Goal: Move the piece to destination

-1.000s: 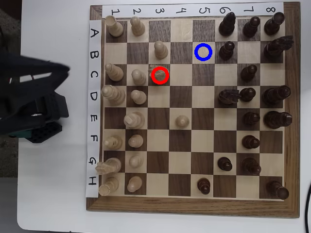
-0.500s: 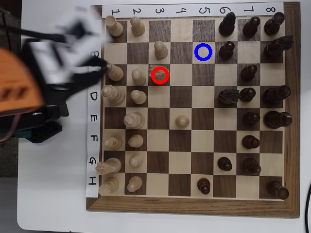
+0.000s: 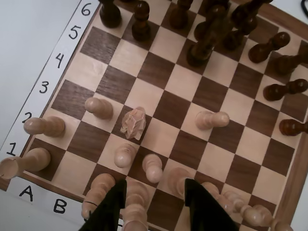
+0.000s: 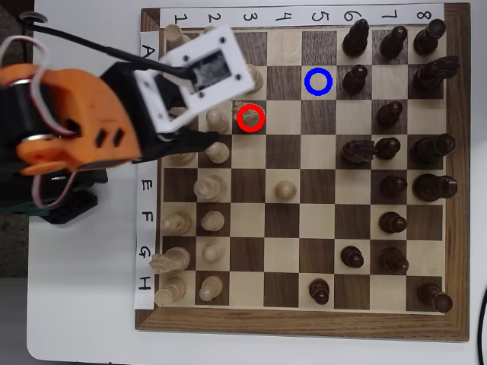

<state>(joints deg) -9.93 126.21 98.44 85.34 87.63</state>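
Observation:
The piece (image 3: 134, 123), a light tan knight-like chessman, stands on a dark square left of centre in the wrist view. In the overhead view it (image 4: 249, 117) sits inside a red ring, just right of the arm's white camera mount. My gripper (image 3: 155, 185) is open and empty, with its two black fingers at the bottom edge of the wrist view, a square or two short of the piece. The destination (image 4: 318, 81) is a light square marked by a blue ring, two columns right of the piece and one row up. It is inside the wrist view.
Pale pawns (image 3: 153, 167) stand close around the piece and under my fingers. Another pale pawn (image 3: 211, 119) lies to its right. Dark pieces (image 4: 355, 77) crowd the right half of the board (image 4: 300, 323), one right beside the blue ring. The orange arm (image 4: 76, 114) covers the board's upper left.

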